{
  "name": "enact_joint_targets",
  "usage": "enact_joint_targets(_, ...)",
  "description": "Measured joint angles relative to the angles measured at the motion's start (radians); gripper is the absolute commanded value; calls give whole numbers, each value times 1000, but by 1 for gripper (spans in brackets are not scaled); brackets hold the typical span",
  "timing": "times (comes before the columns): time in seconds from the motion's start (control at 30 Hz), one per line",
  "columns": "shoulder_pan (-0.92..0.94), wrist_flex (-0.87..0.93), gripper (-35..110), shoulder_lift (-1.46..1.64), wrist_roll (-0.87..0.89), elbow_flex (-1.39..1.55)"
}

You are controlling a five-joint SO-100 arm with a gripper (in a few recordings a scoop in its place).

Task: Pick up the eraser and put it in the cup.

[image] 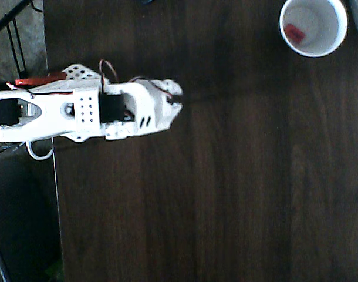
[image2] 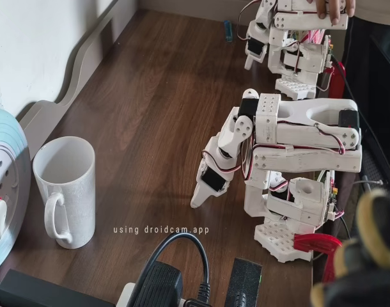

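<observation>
Although the arm is folded close to its base, the gripper is easy to find in the overhead view, a little left of the middle of the frame, with its tips pointing to the right. In the fixed view the gripper hangs with its tips down, just above the dark wooden table, near the centre of the picture. The jaws look closed or nearly closed, and I see nothing between them; the gripper carries no object.

Going outward from there, the table around the gripper is bare wood. The cup stands well apart from it, at the upper right corner of the overhead view. In the fixed view the cup is at the lower left, upright, with its handle turned toward the camera.

The eraser lies inside the cup, at the left part of the pale bottom, close to the inner wall. It shows as a small red block. Its long axis seems to run diagonally, from upper left to lower right in the overhead picture, but it is small and a little blurred, so I am not sure of the exact direction. From the fixed view the inside of the cup is hidden.

My judgement is that the task is done: the eraser is in the cup and the gripper is away from it. Nothing more appears to be left.
</observation>
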Motion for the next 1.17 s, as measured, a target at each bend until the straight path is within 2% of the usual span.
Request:
enact_joint_targets(0.2, -51, 48, 10, 84, 95, 11)
enact_joint_targets(1.17, -52, 49, 10, 91, 97, 11)
